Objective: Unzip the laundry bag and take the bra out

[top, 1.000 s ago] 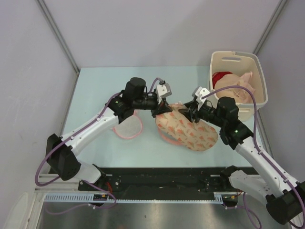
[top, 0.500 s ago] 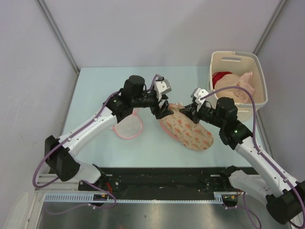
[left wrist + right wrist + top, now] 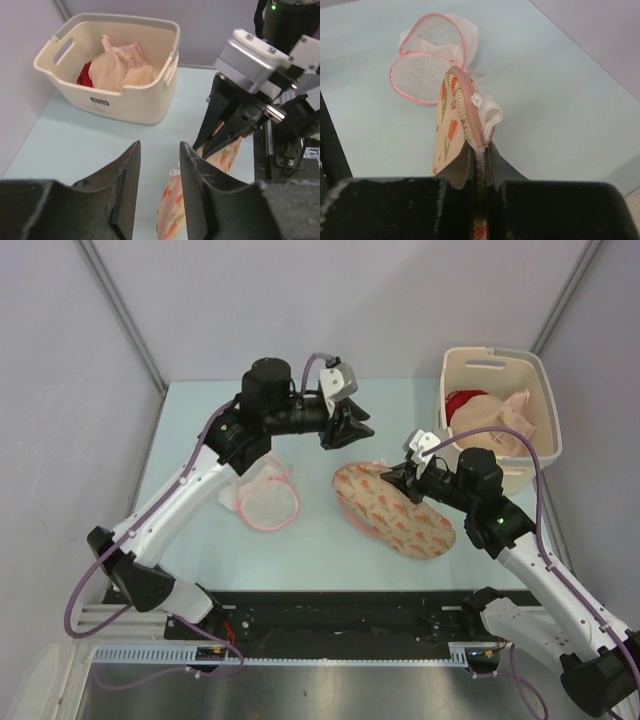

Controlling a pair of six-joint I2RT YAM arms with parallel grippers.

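Left fingers [image 3: 340,430], barely parted and empty, are lifting off the laundry bag [image 3: 398,512]; right fingers [image 3: 392,476] alone are pinching its edge, so unzipping likely needs regrasping.

Bright, even light from overhead fills all three views. Shadows on the pale surface [image 3: 200,540] are faint and soft-edged, with no harsh glare. The top view is sharp to its corners. In the wrist views the left hand [image 3: 159,155] and right hand [image 3: 479,146] loom dark and slightly out of focus.
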